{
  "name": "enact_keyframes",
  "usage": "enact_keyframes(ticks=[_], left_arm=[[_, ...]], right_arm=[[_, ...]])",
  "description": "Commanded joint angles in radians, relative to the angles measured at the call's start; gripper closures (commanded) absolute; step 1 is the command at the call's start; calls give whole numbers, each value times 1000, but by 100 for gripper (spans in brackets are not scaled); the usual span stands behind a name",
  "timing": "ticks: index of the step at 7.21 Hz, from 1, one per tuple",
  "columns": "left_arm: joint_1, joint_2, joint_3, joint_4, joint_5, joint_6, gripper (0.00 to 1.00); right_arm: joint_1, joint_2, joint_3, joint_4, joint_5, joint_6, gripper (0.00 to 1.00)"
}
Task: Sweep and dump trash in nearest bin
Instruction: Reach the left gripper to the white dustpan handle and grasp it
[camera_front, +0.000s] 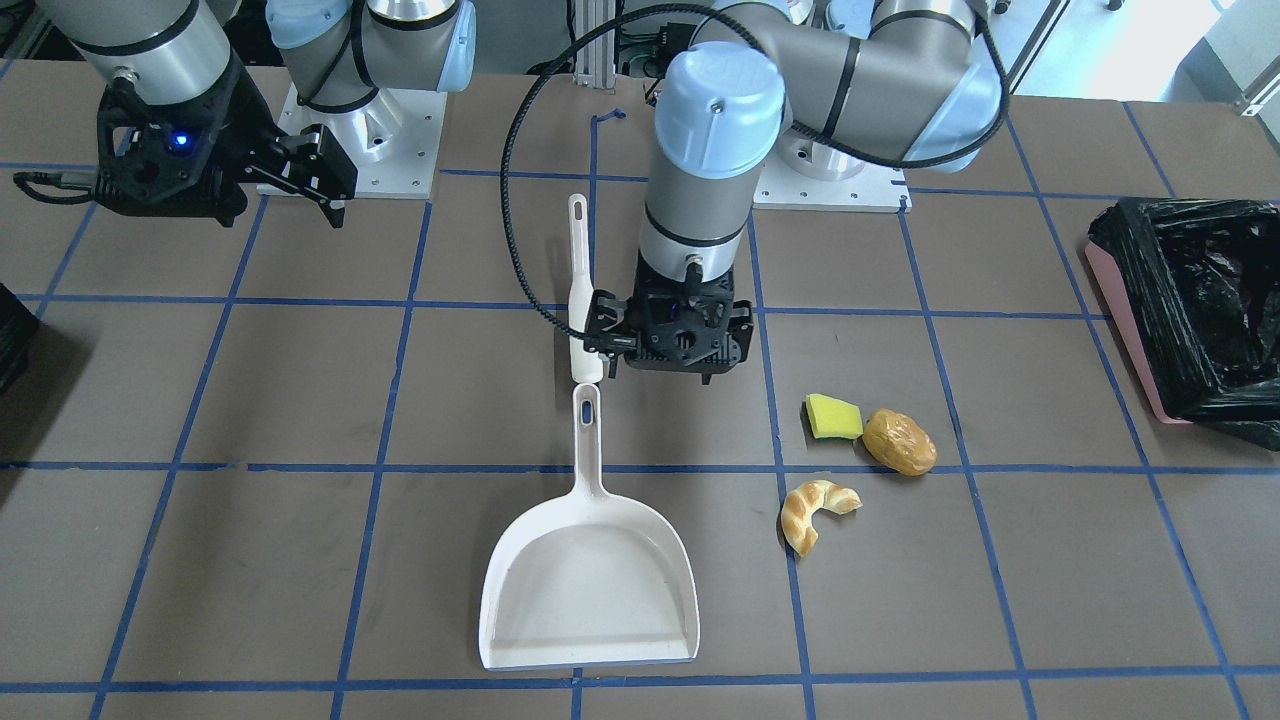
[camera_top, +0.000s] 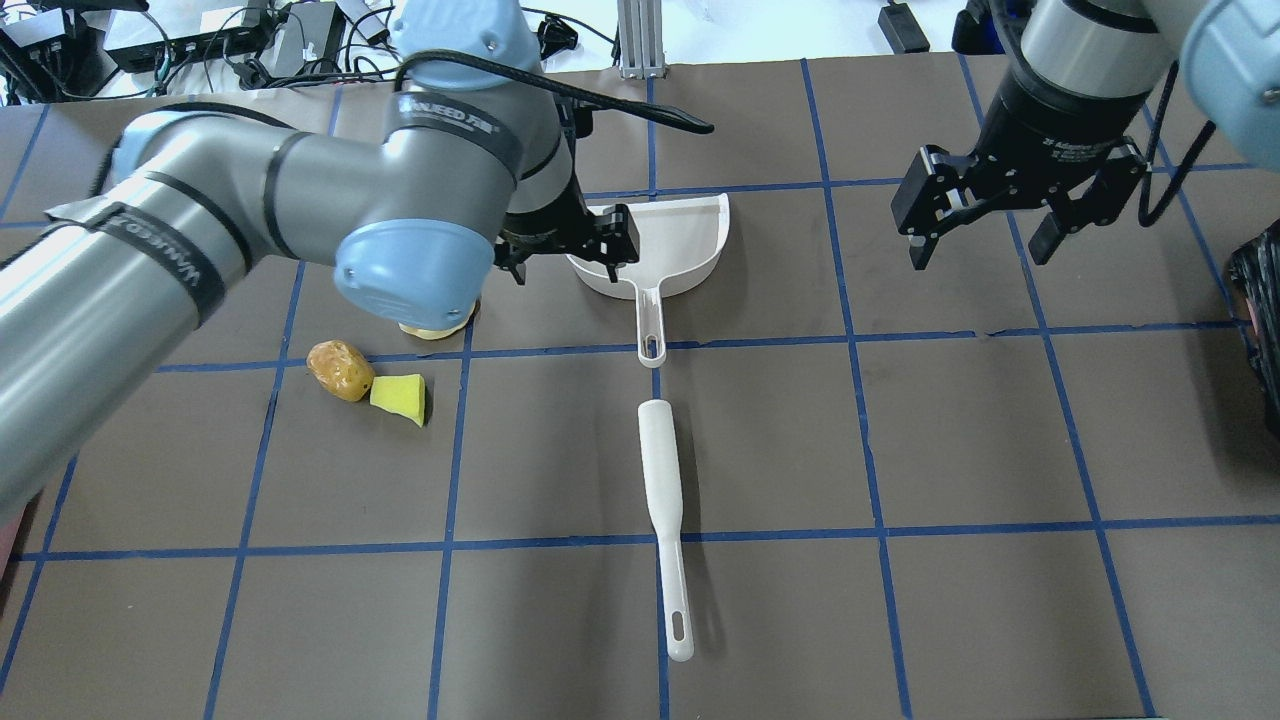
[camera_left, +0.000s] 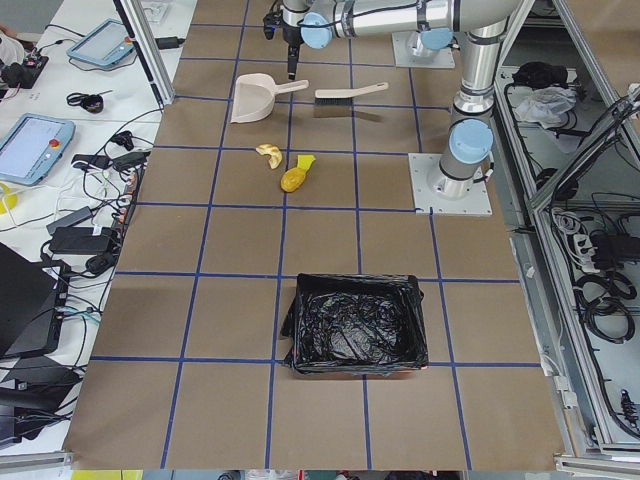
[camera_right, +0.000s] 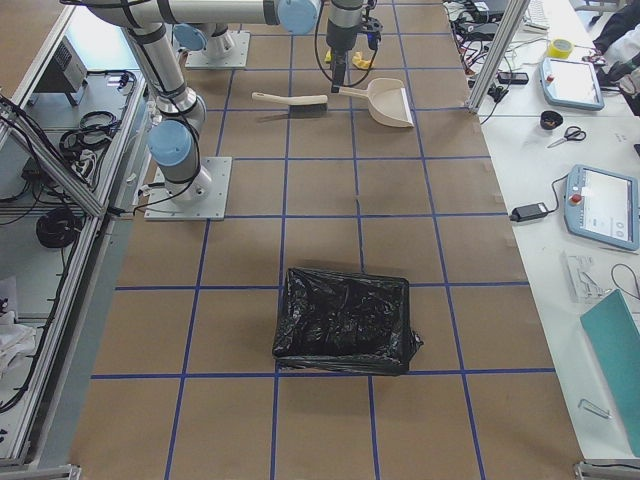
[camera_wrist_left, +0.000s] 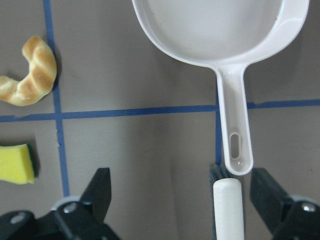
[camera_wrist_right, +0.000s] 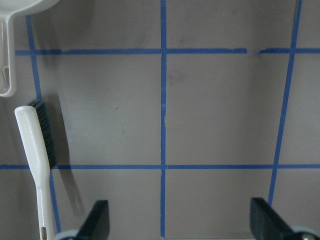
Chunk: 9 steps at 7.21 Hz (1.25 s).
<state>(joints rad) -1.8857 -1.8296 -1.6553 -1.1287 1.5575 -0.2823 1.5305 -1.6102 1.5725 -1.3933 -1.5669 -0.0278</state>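
Observation:
The trash lies together on the brown table: a yellow-green wedge (camera_front: 833, 417), a golden-brown potato piece (camera_front: 899, 441) and a tan croissant piece (camera_front: 815, 510). In the overhead view the wedge (camera_top: 398, 397) and potato (camera_top: 340, 370) show, and the croissant is mostly hidden under my left arm. The pink bin with a black bag (camera_front: 1195, 320) stands at the table end on my left. My left gripper (camera_front: 665, 365) is open and empty, and hovers over the brush head beside the dustpan handle (camera_wrist_left: 235, 125). My right gripper (camera_top: 980, 245) is open, empty and raised.
A white dustpan (camera_front: 590, 590) and a white brush (camera_top: 665, 500) lie in line at the table's middle. A second black-bagged bin (camera_right: 345, 320) stands at the end on my right. Blue tape lines grid the table.

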Motion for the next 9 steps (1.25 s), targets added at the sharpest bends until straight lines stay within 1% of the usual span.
enact_keyframes(ticks=[1,2,3,4,5,6,7,8,9], left_arm=[[-76,-92,2,64,-16,-64,0],[-85,-130,2,116,-25,-66,0],[-85,-158,2,127,-30,-61,0],[-85,-180,2,129,-28,-54,0],[-85,-198,2,129,-28,-48,1],[-85,-212,3,129,-28,-46,7],[-85,-215,5,126,-30,-44,25],[-85,-217,3,110,-46,-46,44],[-85,-217,2,107,-59,-46,61]], right_arm=[[0,-49,70,50,-7,87,0],[0,-74,151,34,-16,85,0],[0,-103,228,-13,-24,77,4],[0,-156,297,-41,-27,69,4],[0,-193,349,-85,-32,18,4],[2,-239,422,-116,-19,9,7],[5,-301,511,-171,-15,6,8],[41,-345,599,-246,-13,8,9],[118,-353,656,-326,-19,25,8]])
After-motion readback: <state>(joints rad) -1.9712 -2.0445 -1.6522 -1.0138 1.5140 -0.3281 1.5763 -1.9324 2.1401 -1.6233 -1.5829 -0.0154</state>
